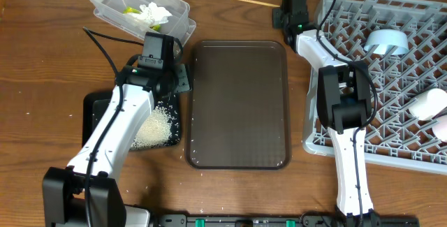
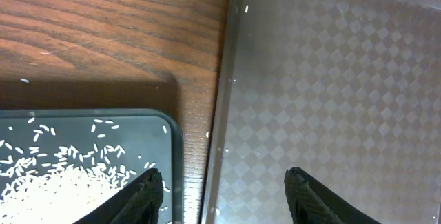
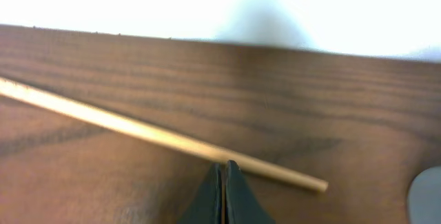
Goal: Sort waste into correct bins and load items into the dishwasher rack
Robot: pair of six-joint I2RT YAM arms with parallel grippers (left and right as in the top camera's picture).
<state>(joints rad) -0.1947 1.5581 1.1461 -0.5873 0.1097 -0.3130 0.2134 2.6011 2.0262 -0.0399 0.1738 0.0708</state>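
One thin wooden chopstick [image 1: 255,2] lies on the table at the back. In the right wrist view the chopstick [image 3: 138,131] runs just past the tips of my right gripper [image 3: 222,169], which is shut with nothing between its fingers [image 1: 281,12]. My left gripper [image 2: 224,182] is open and empty, straddling the gap between the black tray [image 2: 138,138] and the brown serving tray [image 2: 331,79]. Loose rice [image 1: 157,126] is heaped in the black tray [image 1: 94,105]. The clear tub [image 1: 112,3] holds the white tissue [image 1: 152,14] and the yellow-green wrapper [image 1: 130,10].
The grey dishwasher rack [image 1: 314,140] fills the right side. It holds a pale blue bowl [image 1: 386,42], a white piece [image 1: 427,103] and a pinkish piece [image 1: 441,126] at its right edge. The brown serving tray [image 1: 237,101] lies in the middle.
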